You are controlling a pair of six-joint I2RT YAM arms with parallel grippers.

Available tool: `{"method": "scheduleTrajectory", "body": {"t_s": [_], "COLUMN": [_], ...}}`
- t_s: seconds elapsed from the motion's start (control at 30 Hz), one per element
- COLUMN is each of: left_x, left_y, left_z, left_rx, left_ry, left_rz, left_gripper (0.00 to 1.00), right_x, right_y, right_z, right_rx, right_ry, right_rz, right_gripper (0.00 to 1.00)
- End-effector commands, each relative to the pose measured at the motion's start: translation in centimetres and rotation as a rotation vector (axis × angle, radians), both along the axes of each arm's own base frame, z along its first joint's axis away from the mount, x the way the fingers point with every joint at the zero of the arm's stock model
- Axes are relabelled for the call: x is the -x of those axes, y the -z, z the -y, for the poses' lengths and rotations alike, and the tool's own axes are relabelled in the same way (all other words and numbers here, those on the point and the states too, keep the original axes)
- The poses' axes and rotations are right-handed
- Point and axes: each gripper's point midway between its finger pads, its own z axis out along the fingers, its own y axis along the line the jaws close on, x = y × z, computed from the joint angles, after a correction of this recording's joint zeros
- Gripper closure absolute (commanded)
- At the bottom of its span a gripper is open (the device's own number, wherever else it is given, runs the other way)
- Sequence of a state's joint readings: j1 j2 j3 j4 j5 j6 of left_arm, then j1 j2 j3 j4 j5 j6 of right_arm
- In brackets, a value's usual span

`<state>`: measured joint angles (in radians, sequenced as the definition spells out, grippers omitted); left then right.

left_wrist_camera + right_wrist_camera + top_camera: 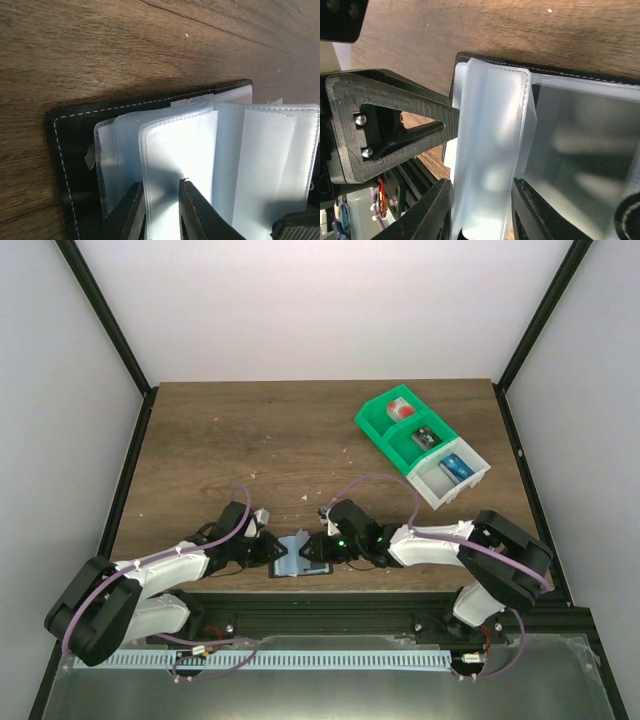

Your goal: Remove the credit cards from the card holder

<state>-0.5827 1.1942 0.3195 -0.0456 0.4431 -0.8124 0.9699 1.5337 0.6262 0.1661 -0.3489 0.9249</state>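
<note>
Two black robot grippers meet over the card holder (pixel 298 560), a small bifold wallet with a black, white-stitched cover and a fan of milky clear plastic sleeves (pixel 260 150). It lies open on the brown wooden table (pixel 220 440), at the middle of the near edge, just in front of the two arm bases.

In the left wrist view, the left gripper (pixel 161 190) has its two fingers drawn close on either side of one upright sleeve. The black cover lies flat on the wood behind, and more sleeves fan out to the right.

In the right wrist view, the right gripper (pixel 482 187) stands part-spread around a bowed, tube-like sleeve that fills the gap between its fingers. Whether they press it or only flank it cannot be told. The ribbed triangular finger (pixel 395 125) of the left gripper touches that sleeve's side.

All sleeves look pale and frosted, so what they hold cannot be made out.

Well apart, at the far right of the table, sits a green-and-white plastic bin (pixel 372 420) with three compartments. A red item, a dark item and a blue item lie in them.
</note>
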Motion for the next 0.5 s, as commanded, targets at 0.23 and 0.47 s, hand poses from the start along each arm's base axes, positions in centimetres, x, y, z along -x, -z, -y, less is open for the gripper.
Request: {"method": "scheduleTrajectory", "body": {"t_s": [0.23,0.47], "left_x": [-0.7,-1.9], "left_y": [-1.6,-4.1], "left_z": [-0.6,-2.3], "left_rx": [-0.018,-0.035], "left_ry": [-0.052,-0.187], "left_rz": [0.040,0.106], "left_gripper": [0.55,0.42], "right_x": [-0.9,-0.5], "right_y": [-3.6,-3.4], "right_z": [-3.2,-3.8], "right_rx": [-0.139,-0.161], "right_ry": [-0.052,-0.079], "right_rz": [0.037,0.015], "right_gripper": [0.64,0.62]}}
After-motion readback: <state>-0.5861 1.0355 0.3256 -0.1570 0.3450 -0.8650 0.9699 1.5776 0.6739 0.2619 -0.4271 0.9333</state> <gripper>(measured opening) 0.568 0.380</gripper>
